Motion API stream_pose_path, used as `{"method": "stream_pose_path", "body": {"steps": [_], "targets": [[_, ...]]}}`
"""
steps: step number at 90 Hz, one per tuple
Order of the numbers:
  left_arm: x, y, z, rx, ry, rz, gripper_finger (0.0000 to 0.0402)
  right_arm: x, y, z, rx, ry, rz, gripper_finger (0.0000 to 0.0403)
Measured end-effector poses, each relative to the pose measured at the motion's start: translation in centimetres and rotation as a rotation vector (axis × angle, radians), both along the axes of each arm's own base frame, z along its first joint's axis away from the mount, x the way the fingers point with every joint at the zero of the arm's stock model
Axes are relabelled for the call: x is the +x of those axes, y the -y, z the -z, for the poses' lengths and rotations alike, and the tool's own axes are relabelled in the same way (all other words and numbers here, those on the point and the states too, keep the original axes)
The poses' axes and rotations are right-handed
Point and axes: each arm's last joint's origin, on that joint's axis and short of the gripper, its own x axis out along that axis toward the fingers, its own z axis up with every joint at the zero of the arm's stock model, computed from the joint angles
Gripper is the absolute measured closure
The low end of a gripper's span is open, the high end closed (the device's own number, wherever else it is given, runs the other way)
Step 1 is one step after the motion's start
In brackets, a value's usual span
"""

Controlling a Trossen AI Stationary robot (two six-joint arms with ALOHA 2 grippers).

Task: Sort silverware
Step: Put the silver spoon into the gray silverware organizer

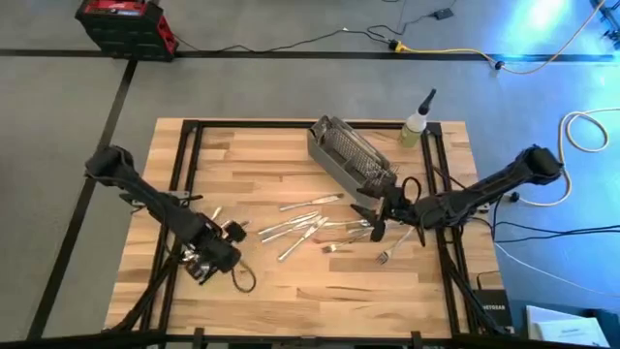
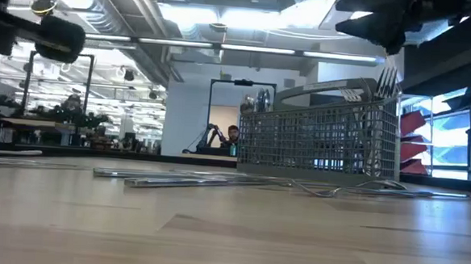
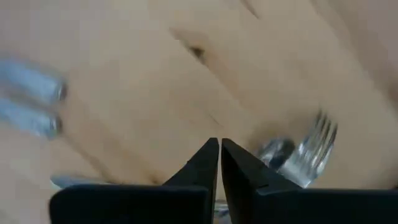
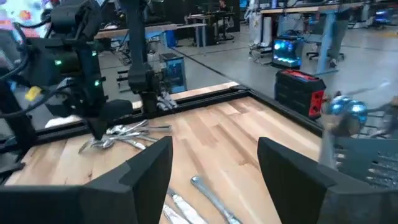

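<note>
The silverware (image 1: 315,225) lay scattered flat across the middle of the wooden counter (image 1: 271,155), forks and spoons loosely overlapping, with one fork (image 1: 390,250) lying apart toward the right side. A gray mesh basket (image 1: 351,155) stood at the far centre of the counter, angled, with several pieces standing upright inside it, as the low view confirmed (image 2: 383,83). The right tool (image 1: 380,221) was positioned just beside the basket's near end, over the right edge of the scattered pieces; its fingers (image 4: 146,171) were spread wide and held nothing. The left tool (image 1: 235,231) sat low at the left edge of the pile, its fingers (image 3: 205,163) pressed nearly together with only a thin gap; nothing was visibly gripped, and a fork (image 3: 311,152) lay just beyond them. A bottle (image 1: 417,124) stood at the far right corner.
</note>
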Motion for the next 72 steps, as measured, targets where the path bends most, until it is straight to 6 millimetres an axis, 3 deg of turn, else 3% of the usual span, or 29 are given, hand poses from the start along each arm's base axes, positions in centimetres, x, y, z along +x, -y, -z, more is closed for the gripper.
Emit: {"method": "stream_pose_path", "body": {"steps": [10, 22, 48, 72], "targets": [[-0.1, 0.1, 0.4, 0.118, -0.053, 0.175, 0.0398, 0.9, -1.0, 0.5, -0.076, -0.009, -0.224, 0.0183], [-0.5, -0.2, 1.0, 0.209, -0.176, 0.212, 0.0398, 2.0, -2.5, 1.7, -0.181, -0.005, -0.463, 0.0183], [-1.7, 0.5, 2.1, 0.273, -0.329, 0.35, 0.0398, 3.3, -3.0, 4.6, -0.245, -0.114, -0.489, 0.0183], [-1.7, 0.2, 2.6, 0.249, -0.33, 0.237, 0.0398, 3.4, -3.1, 4.7, -0.242, -0.115, -0.485, 0.0183]]}}
